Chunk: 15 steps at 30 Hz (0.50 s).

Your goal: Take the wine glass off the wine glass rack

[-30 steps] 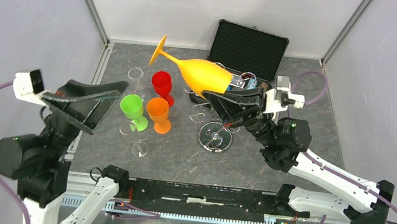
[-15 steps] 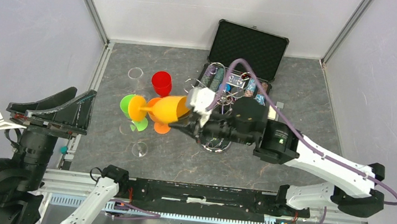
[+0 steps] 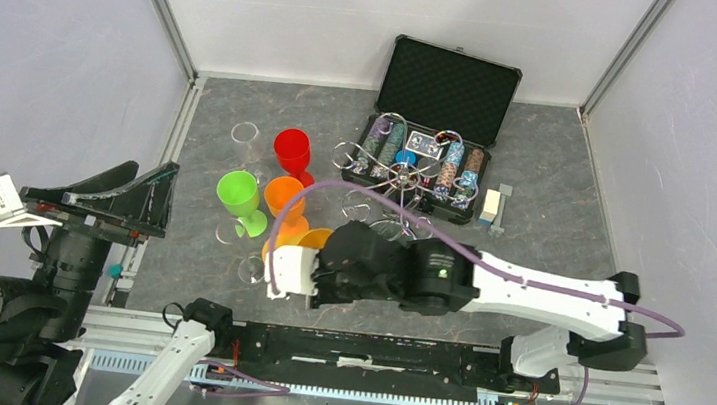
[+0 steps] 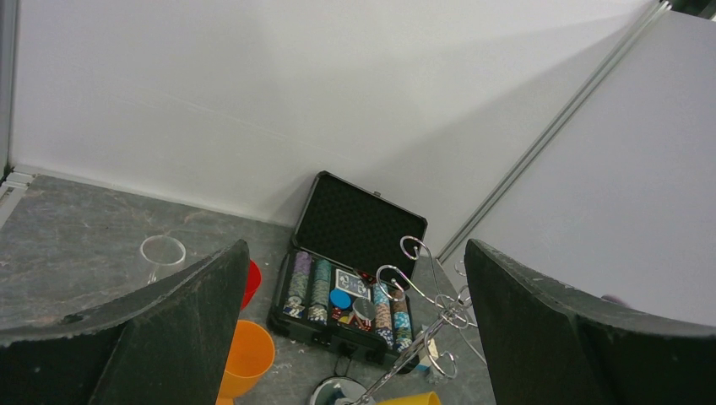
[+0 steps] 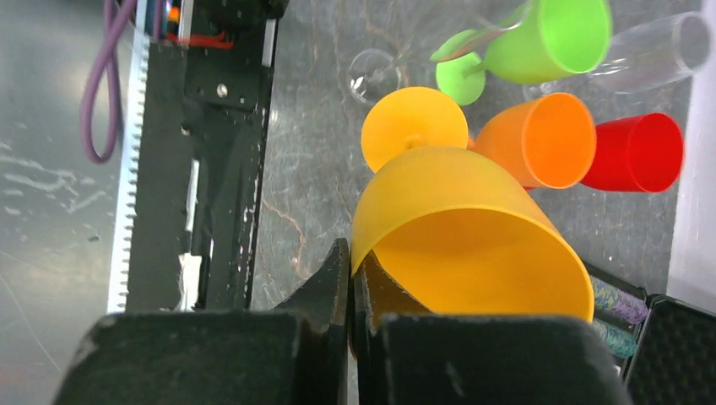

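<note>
The chrome wine glass rack (image 3: 403, 175) stands mid-table; its base is hidden under my right arm. It also shows in the left wrist view (image 4: 439, 310), with no glass on the arms in sight. My right gripper (image 5: 350, 255) is shut on the rim of the yellow wine glass (image 5: 473, 226), one finger inside the bowl and one outside. The glass is tilted, with its foot (image 5: 414, 126) by the other glasses. From above, the glass (image 3: 315, 237) is low, front-left of the rack and apart from it. My left gripper (image 3: 162, 200) is open and empty, raised at the table's left edge.
Green (image 3: 240, 195), orange (image 3: 284, 195) and red (image 3: 292, 147) glasses stand left of the rack. Clear glasses are at the back left (image 3: 244, 132) and front (image 3: 252, 270). An open black case (image 3: 449, 83) with poker chips sits behind the rack.
My right arm has swung the yellow glass from high over the rack down to the front left, next to the coloured glasses. My left arm pulled back left and then held.
</note>
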Each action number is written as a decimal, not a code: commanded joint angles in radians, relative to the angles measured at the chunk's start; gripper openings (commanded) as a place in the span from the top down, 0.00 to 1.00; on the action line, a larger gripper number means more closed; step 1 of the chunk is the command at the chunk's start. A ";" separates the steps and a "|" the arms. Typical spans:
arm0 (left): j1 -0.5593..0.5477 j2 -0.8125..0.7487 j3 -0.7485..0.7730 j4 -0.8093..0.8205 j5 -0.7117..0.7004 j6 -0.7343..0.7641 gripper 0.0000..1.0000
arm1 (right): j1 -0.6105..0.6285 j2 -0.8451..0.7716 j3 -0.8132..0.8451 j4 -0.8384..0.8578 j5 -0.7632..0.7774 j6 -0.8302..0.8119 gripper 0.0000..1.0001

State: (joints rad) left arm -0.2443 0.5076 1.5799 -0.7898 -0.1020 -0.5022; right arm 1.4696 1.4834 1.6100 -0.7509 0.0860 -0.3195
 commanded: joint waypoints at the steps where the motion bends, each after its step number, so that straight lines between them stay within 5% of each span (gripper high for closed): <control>1: 0.000 0.013 -0.012 -0.002 -0.010 0.053 0.00 | 0.016 0.127 0.075 -0.124 0.066 -0.098 1.00; 15: 0.000 0.013 -0.028 0.012 0.007 0.060 0.00 | -0.031 0.400 0.214 -0.246 -0.044 -0.241 1.00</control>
State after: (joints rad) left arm -0.2443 0.5087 1.5593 -0.7982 -0.0990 -0.4969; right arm 1.4723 1.8881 1.7355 -0.9913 0.0898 -0.5079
